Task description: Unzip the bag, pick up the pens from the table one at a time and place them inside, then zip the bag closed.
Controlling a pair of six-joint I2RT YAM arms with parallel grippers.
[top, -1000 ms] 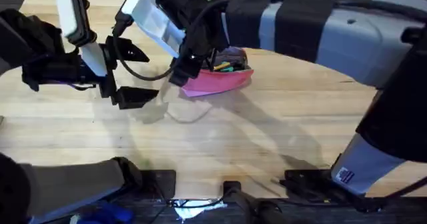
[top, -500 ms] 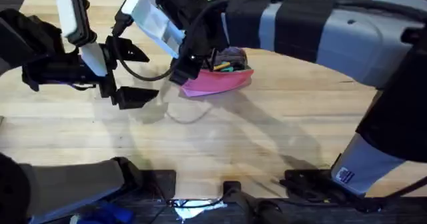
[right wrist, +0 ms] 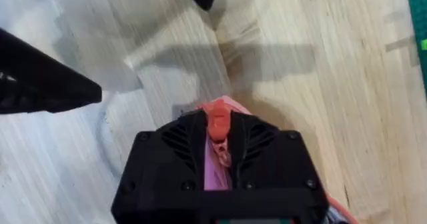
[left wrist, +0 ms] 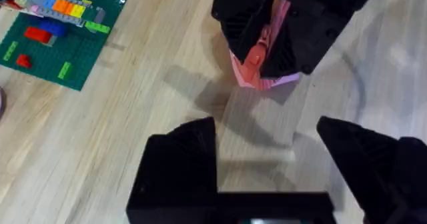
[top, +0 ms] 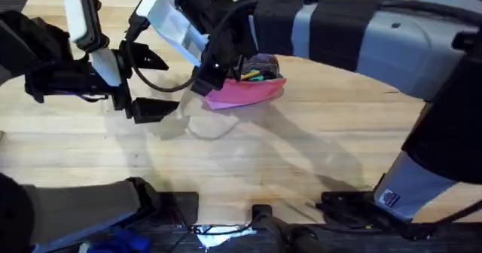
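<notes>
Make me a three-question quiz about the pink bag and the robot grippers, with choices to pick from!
1. Where is the right gripper?
A. At the bag's end
B. Over the green plate
C. Flat on the table, away from everything

2. What colour is the zipper pull?
A. Blue
B. Red
C. Black

3. How is the left gripper?
A. Shut on a pen
B. Shut on the bag
C. Open, holding nothing

Answers:
1. A, since the left wrist view shows the right gripper closed around the bag's pink end.
2. B, since the right wrist view shows a red pull between the black fingers.
3. C, since the left wrist view shows its two fingers spread with bare wood between them.
</notes>
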